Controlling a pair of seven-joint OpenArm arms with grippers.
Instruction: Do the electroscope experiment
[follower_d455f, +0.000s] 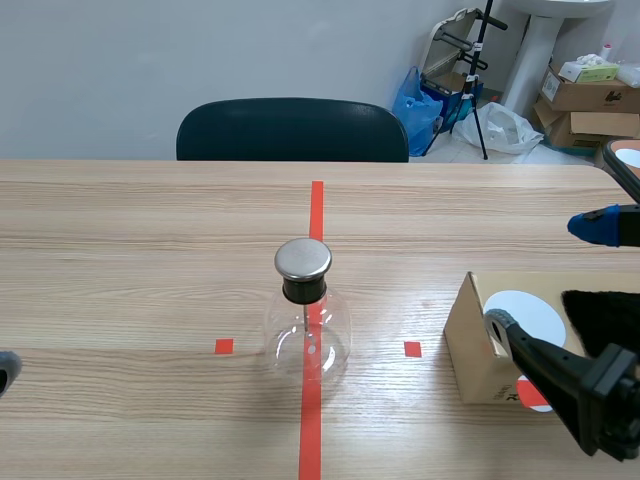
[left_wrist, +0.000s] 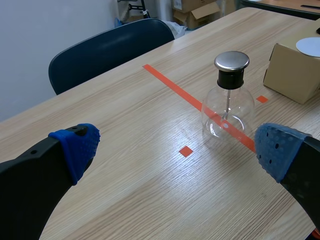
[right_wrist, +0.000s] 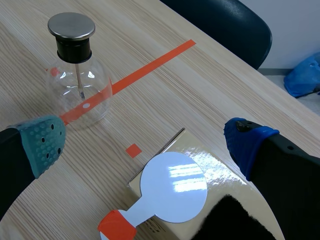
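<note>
Atop the brown cardboard box (right_wrist: 220, 172), the white round red-handled paddle (right_wrist: 173, 194) is overhung by the nearer, wide-open right hand (right_wrist: 145, 145).

The electroscope flask (follower_d455f: 307, 325) stands at the middle of the table (follower_d455f: 130, 260) on the tape line (follower_d455f: 317, 215), a box (follower_d455f: 470, 345) to its right carrying a disc paddle (follower_d455f: 525, 315) and a fur cloth (follower_d455f: 600, 315) side by side, a chair (follower_d455f: 292, 130) behind the far edge.

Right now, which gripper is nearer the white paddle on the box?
Right. The right gripper sits directly above the white paddle; the left gripper is off to the left of the glass flask.
</note>
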